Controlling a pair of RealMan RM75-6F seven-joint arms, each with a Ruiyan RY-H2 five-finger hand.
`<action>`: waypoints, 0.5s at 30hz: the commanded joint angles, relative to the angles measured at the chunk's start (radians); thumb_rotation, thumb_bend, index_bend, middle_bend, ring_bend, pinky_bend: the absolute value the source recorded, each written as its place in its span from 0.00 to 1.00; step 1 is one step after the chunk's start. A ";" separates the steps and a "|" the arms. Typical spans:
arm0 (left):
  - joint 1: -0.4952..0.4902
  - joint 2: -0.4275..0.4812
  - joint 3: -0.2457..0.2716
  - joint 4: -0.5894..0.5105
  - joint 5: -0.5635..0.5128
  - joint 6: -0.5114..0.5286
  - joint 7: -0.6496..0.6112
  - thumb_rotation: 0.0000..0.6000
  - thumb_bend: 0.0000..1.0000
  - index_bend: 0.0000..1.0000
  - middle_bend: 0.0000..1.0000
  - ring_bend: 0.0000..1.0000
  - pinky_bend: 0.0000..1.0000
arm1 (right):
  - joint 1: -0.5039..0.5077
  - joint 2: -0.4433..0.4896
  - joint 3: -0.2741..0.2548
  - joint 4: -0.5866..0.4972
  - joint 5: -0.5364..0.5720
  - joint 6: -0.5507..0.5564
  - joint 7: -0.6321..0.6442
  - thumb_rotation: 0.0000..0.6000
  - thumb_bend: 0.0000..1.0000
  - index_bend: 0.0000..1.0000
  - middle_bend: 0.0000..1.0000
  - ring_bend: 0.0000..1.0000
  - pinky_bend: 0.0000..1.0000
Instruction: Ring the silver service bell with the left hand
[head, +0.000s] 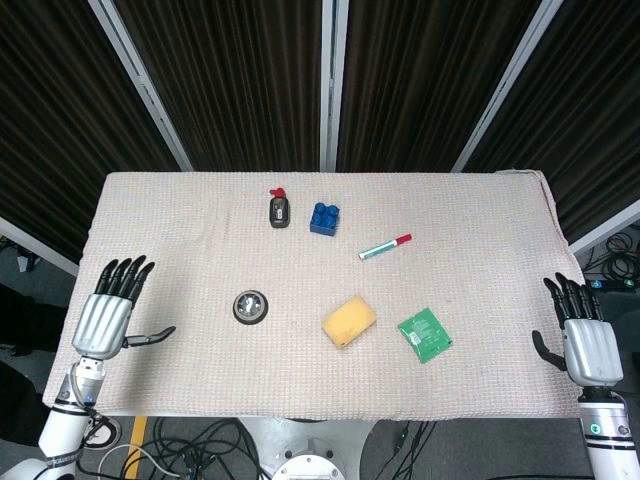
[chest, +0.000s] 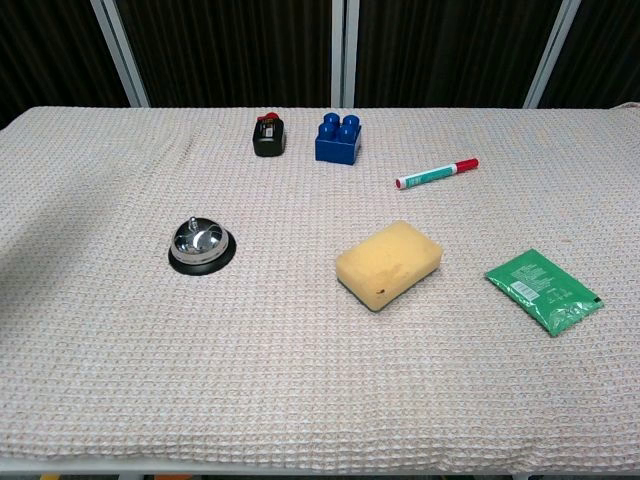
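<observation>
Toward the left half of the worktop, nearer its front edge than its back, the silver service bell (head: 250, 305) sits upright on its black base with its button facing up; being round, it has no long axis. My left hand (head: 108, 312) hovers at the worktop's left edge, well apart from the bell, palm down, fingers straight and apart, thumb out sideways, holding nothing. My right hand (head: 585, 338) hangs likewise at the right edge, fingers apart and empty.

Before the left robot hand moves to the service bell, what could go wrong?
1. The left robot hand sits open at the table edge, apart from the service bell; a sideways approach could push the bell across the cloth instead of pressing it.
2. Overshooting might knock the yellow sponge beside it.
</observation>
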 joint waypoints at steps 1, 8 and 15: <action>0.000 -0.001 0.003 -0.001 0.003 0.001 0.004 0.16 0.00 0.00 0.00 0.00 0.00 | -0.002 0.000 -0.003 0.000 0.000 0.000 0.001 1.00 0.29 0.00 0.00 0.00 0.00; 0.001 0.005 0.003 0.001 -0.002 0.001 0.000 0.16 0.00 0.00 0.00 0.00 0.00 | -0.001 0.000 0.004 0.002 -0.002 0.010 0.000 1.00 0.29 0.00 0.00 0.00 0.00; -0.030 -0.020 0.005 -0.003 0.023 -0.027 0.020 0.20 0.00 0.00 0.00 0.00 0.00 | -0.003 0.000 0.009 0.012 0.009 0.009 0.008 1.00 0.29 0.00 0.00 0.00 0.00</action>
